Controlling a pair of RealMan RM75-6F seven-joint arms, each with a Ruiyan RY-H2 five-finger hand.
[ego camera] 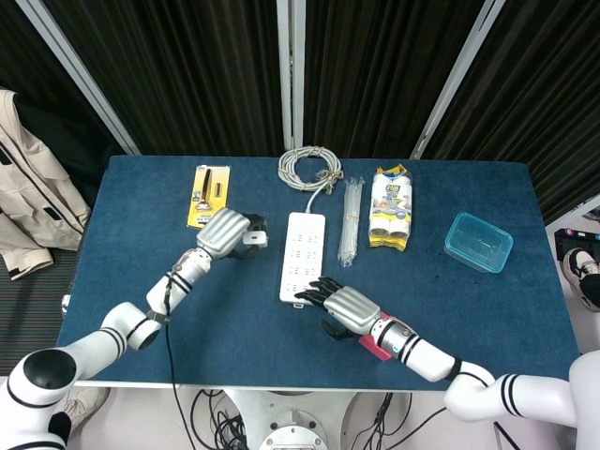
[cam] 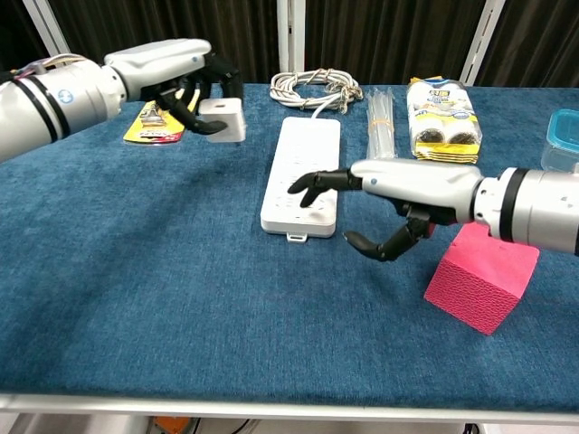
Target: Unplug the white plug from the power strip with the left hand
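The white plug (cam: 224,120) (ego camera: 252,238) is out of the white power strip (cam: 303,174) (ego camera: 302,255) and held in the air to its left. My left hand (cam: 185,88) (ego camera: 228,233) grips the plug. My right hand (cam: 380,199) (ego camera: 339,307) hovers with its fingertips just above the near end of the strip, fingers spread, holding nothing. The strip's cable runs back to a coiled bundle (cam: 314,87) (ego camera: 309,169).
A pink block (cam: 481,276) lies by my right wrist. Behind stand a yellow blister pack (ego camera: 208,196), a clear bag of straws (ego camera: 350,221), a wrapped roll pack (ego camera: 391,206) and a blue plastic box (ego camera: 479,242). Dark curtains close off the back.
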